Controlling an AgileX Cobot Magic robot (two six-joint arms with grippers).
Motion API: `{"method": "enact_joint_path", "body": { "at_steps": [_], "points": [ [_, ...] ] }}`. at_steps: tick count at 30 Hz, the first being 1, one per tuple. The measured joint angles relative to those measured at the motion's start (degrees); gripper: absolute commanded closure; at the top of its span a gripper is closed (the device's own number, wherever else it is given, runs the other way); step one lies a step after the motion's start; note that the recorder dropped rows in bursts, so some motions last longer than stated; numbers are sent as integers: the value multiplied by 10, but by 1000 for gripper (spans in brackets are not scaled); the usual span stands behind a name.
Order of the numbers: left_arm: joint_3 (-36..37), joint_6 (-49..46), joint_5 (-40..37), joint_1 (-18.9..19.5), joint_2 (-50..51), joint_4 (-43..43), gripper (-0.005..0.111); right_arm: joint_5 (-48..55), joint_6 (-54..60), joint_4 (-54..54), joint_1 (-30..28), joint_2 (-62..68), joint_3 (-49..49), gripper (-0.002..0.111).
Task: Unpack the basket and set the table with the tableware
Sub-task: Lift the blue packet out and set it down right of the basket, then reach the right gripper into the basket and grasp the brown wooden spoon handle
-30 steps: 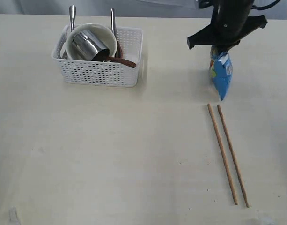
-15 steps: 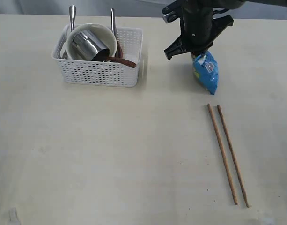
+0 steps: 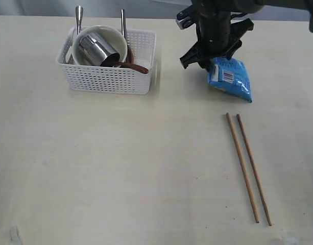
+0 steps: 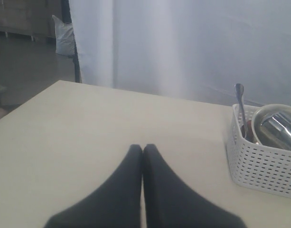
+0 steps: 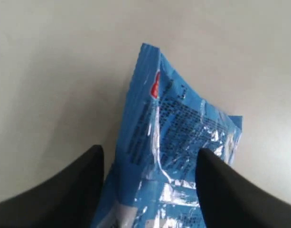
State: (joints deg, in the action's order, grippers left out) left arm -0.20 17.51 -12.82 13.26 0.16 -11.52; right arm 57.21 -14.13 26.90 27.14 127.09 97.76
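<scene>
The white basket [image 3: 110, 80] stands at the back left of the table [image 3: 120, 163]. It holds tableware: a cream bowl [image 3: 102, 28] with a steel cup [image 3: 95, 48] lying in it, two steel handles [image 3: 78, 15], and a dark red spoon [image 3: 137, 67]. Two wooden chopsticks [image 3: 248, 166] lie side by side on the right. My right gripper [image 3: 207, 60] hangs open over a blue snack packet [image 3: 230, 81] that is tilted, not yet flat on the table; its jaws straddle the packet [image 5: 178, 128] without pinching it. My left gripper [image 4: 143, 148] is shut and empty, raised over bare table, with the basket [image 4: 259, 161] off to one side.
A pale curtain [image 4: 183, 42] hangs behind the table's far edge. The right arm [image 3: 217, 20] rises over the back right, above the packet.
The right gripper carried the hanging blue packet leftward and down, then opened. The packet is tilted, not yet flat on the table. The left gripper has not moved.
</scene>
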Motion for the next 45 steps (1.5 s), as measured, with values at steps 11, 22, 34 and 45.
{"method": "enact_joint_path", "body": {
  "at_steps": [11,22,34,45],
  "points": [
    [0,0,0,0,0,0,107,6,36,-23,-14,-102,0,92],
    [0,0,0,0,0,0,107,-22,34,-136,-85,0,0,109],
    [0,0,0,0,0,0,107,-25,34,-154,-85,1,1,109],
    [0,0,0,0,0,0,107,-29,124,-219,-43,-128,1,109]
  ]
}}
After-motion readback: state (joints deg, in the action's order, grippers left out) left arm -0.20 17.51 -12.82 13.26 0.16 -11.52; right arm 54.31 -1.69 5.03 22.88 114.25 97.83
